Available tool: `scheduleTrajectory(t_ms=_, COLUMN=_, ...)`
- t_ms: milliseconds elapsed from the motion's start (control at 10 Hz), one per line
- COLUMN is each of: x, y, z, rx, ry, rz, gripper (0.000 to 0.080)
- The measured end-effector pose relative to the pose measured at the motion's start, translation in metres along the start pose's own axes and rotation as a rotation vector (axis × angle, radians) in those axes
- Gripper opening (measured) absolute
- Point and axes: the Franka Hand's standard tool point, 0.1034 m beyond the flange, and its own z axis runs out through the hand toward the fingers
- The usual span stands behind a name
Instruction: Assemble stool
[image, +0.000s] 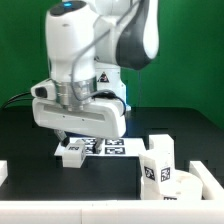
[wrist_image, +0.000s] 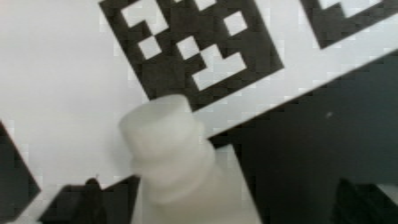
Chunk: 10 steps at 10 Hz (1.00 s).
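Note:
A short white stool leg (image: 71, 153) with a black-and-white tag lies on the black table beside the marker board (image: 108, 146). My gripper (image: 64, 137) hangs just above it. In the wrist view the leg (wrist_image: 169, 150) lies between my dark fingertips (wrist_image: 80, 200). One finger is close to the leg and a dark gap separates it from the other. The gripper (wrist_image: 214, 208) looks open. A second leg (image: 157, 165) stands upright at the exterior view's right, beside the round white seat disc (image: 192, 186).
The marker board (wrist_image: 107, 60) fills much of the wrist view behind the leg. A white piece (image: 3, 171) shows at the exterior view's left edge. A green wall stands behind the table.

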Motion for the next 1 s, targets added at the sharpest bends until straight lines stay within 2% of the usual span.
scheduleTrajectory(t_ms=200, x=0.025, y=0.001, z=-0.025, rx=0.022, ry=-0.09, rz=-0.007, gripper=0.0648)
scheduleTrajectory(t_ms=400, x=0.033, y=-0.009, z=-0.038, rx=0.01, ry=-0.162, rz=-0.082, gripper=0.0648)
scheduleTrajectory(t_ms=600, x=0.036, y=-0.013, z=-0.037, rx=0.027, ry=-0.241, rz=-0.15, gripper=0.0648)
scheduleTrajectory(t_ms=700, x=0.03, y=-0.009, z=-0.037, rx=0.021, ry=-0.321, rz=-0.128, gripper=0.0648)
scheduleTrajectory(t_ms=900, x=0.03, y=-0.002, z=-0.035, rx=0.014, ry=-0.448, rz=-0.11, gripper=0.0648)
scheduleTrajectory(t_ms=1000, x=0.032, y=0.007, z=-0.031, rx=0.006, ry=-0.534, rz=-0.089, gripper=0.0648)
